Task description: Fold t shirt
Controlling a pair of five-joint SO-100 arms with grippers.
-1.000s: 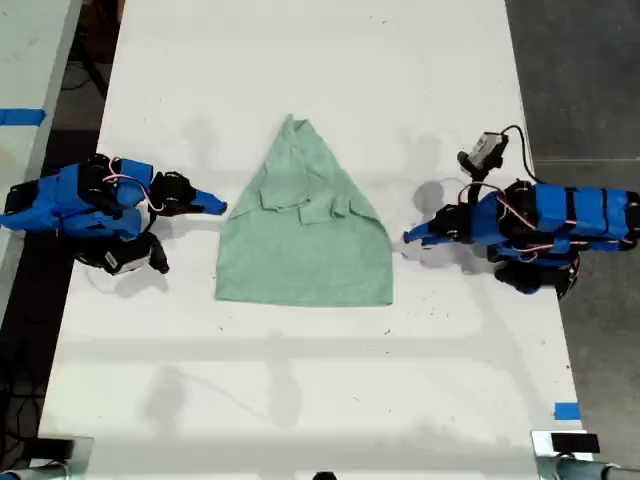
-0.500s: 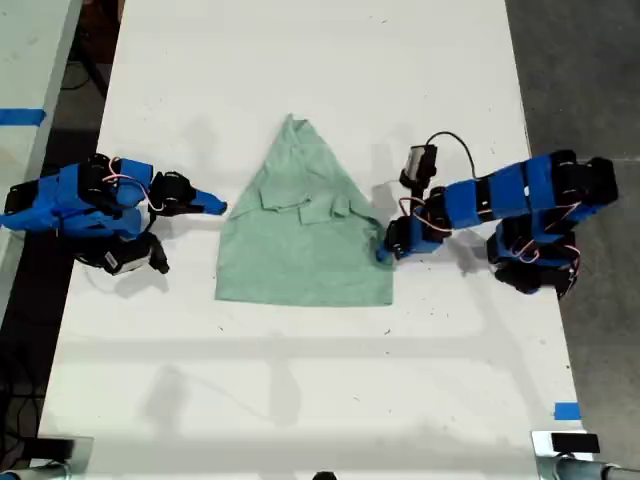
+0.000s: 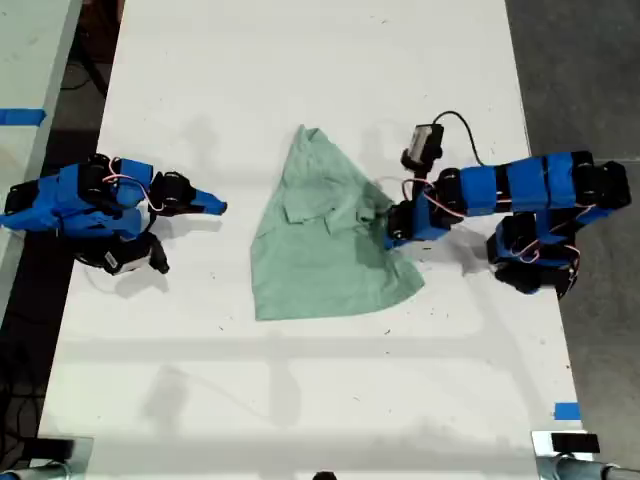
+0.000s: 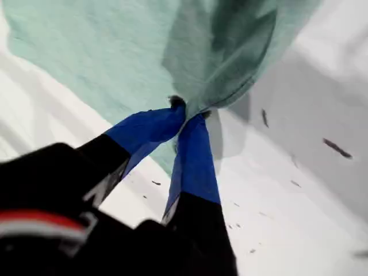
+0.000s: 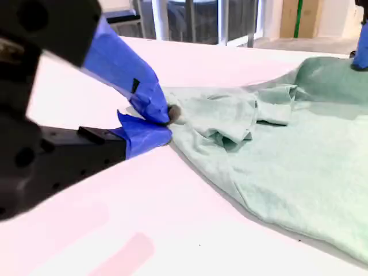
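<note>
Since half a second ago, our first gripper [image 3: 389, 234] has dragged the shirt [image 3: 320, 255] across the table [image 3: 300, 400] toward the exterior view's right, and the cloth now lies skewed and rumpled around the table's middle. In the first wrist view its jaws are clamped tight on a bunched fold of the shirt's edge, lifted just off the table. Our second gripper [image 3: 217, 207] hasn't budged near the table's edge on the exterior view's left, jaws closed on nothing, short of the shirt.
</note>
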